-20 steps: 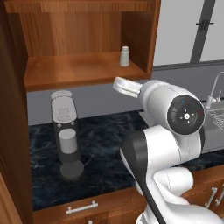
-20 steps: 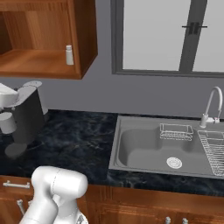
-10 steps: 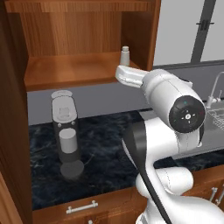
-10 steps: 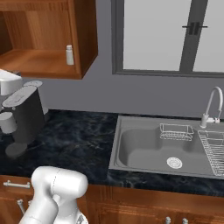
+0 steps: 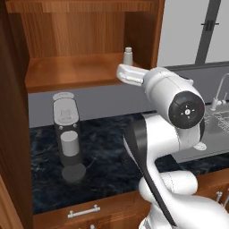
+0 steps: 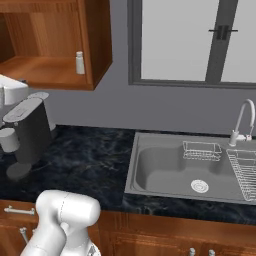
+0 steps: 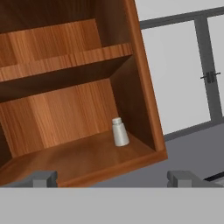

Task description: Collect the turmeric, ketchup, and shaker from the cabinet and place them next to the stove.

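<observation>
A small whitish tapered shaker (image 7: 119, 132) stands upright at the right end of the lower shelf of the open reddish-brown cabinet (image 7: 65, 159). The base views show the same shaker (image 5: 128, 56) (image 6: 79, 62) by the cabinet's right wall. My gripper (image 7: 113, 179) is open, with nothing between its fingertips, and faces the shelf from in front and slightly below. In the left base view the gripper (image 5: 123, 72) overlaps the shelf's front edge and hides the shaker's base. The rest of the shelf is bare wood. Turmeric, ketchup and stove are out of view.
A tall wooden side panel stands at the left. A dark coffee machine (image 5: 67, 134) with a cup stands on the black marbled counter (image 5: 107, 156) under the cabinet. To the right lie a steel sink (image 6: 150, 170), a faucet (image 6: 242, 122) and a dish rack (image 6: 245, 170).
The arm has lifted the hand a little higher, closer to the front edge of the cabinet shelf. The jaws stayed open and the shaker has not moved.
</observation>
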